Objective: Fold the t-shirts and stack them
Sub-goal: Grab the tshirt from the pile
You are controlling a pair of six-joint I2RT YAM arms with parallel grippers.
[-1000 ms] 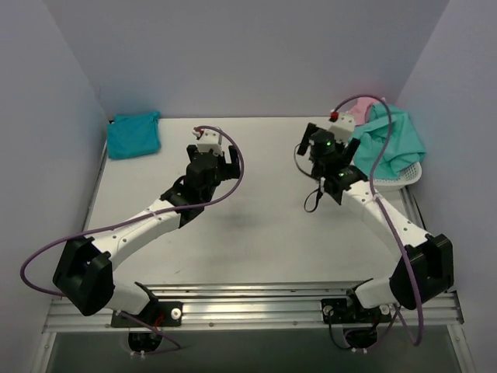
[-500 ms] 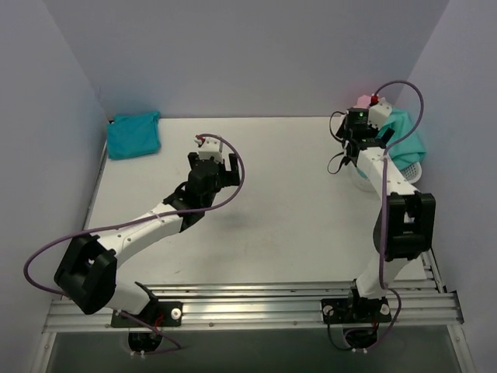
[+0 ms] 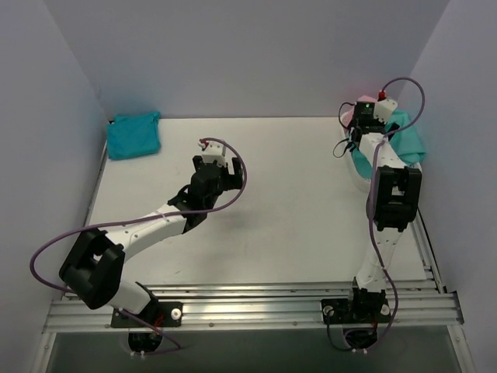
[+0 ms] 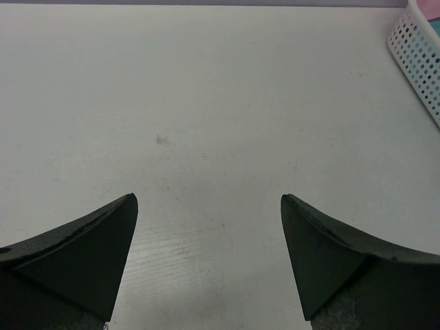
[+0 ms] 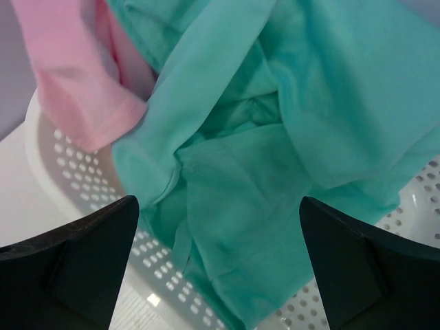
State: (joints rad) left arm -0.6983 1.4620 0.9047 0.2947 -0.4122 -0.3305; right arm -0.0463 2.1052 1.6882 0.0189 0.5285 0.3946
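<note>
The sea-green t-shirt (image 5: pixel 275 172) lies crumpled in the white mesh basket (image 5: pixel 75 179) at the far right of the surface (image 3: pixel 279 202), with loose folds spilling over the basket's rim. The pink t-shirt (image 5: pixel 75 82) is bunched against it on the far side, the two cloths touching and partly overlapping. The turquoise-blue t-shirt (image 3: pixel 133 134) sits well apart in the far left corner of the surface, in a compact bundle that looks already folded.

The likeliest slip is a pinch that takes both cloths at once. The pink sleeve lies right on the green folds, so a grasp near that seam could lift the pair together. A grasp on a thick wad of green would leave the shirt hard to spread flat. Cloth draped over the rim could also snag and drag or tip the light basket as the shirt comes out.

The right jaws hang released and wide apart directly above the green shirt, its creased middle between the two tips. No contact shows. The left jaws are likewise spread and empty, well above bare surface left of centre. They are well apart from every shirt, with the basket's corner only at the edge of their view.
</note>
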